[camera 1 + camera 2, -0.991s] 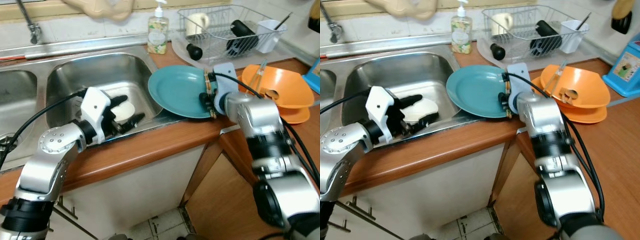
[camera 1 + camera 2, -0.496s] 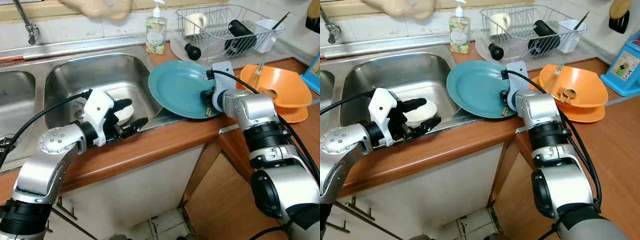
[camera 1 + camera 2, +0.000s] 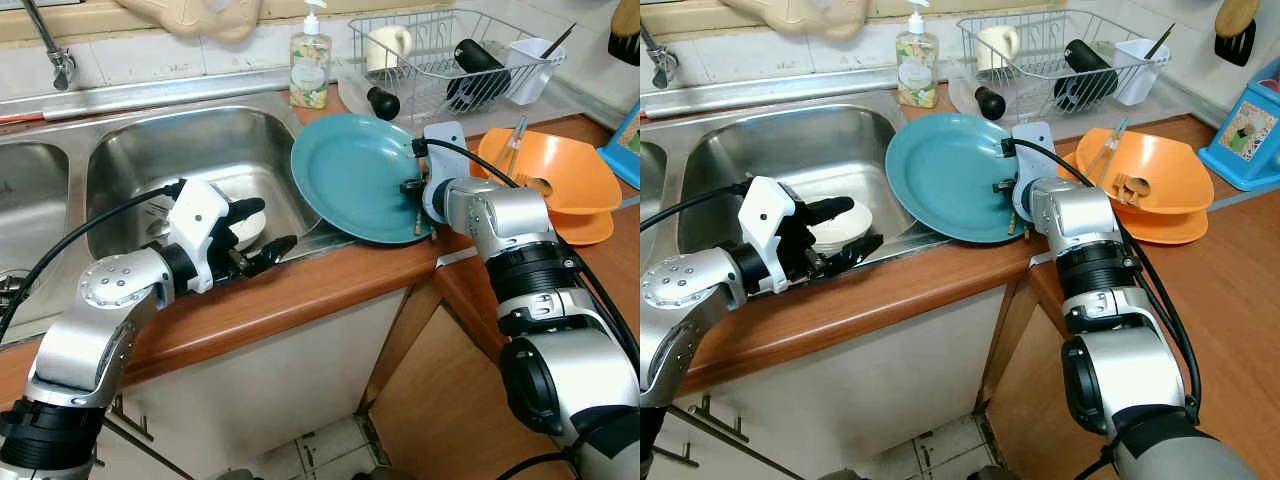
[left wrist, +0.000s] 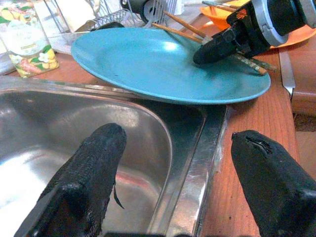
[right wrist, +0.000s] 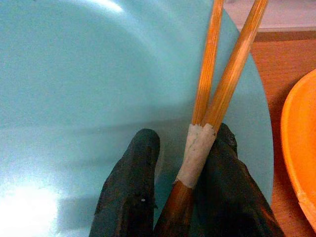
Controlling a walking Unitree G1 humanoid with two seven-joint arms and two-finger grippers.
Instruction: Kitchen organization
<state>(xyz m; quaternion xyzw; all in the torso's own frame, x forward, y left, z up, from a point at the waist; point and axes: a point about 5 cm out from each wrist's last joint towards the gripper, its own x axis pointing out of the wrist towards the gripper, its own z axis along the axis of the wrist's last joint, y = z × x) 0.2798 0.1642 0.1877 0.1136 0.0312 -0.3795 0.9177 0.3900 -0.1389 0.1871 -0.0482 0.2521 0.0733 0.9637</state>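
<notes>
A teal plate [image 3: 355, 175] lies tilted across the sink's right rim and the wooden counter. My right gripper [image 3: 412, 195] rests on its right side, shut on a pair of taped bamboo chopsticks [image 5: 207, 98] that reach out over the plate. The left gripper [image 3: 275, 223] hovers open at the front rim of the steel sink [image 3: 150, 150], nothing between its fingers [image 4: 94, 168]. A white dish [image 3: 845, 222] sits in the basin just behind that gripper, partly hidden by it.
A soap bottle [image 3: 312, 65] stands behind the sink. The wire dish rack [image 3: 450, 60] holds a mug and dark utensils. Stacked orange bowls [image 3: 560, 175] with a utensil sit right of the plate. A blue box [image 3: 1245, 125] stands at the far right.
The teal plate has slid a little left toward the sink and tipped up more. The right gripper with the chopsticks shifted slightly on it. The left gripper shifted slightly at first, then stayed put.
</notes>
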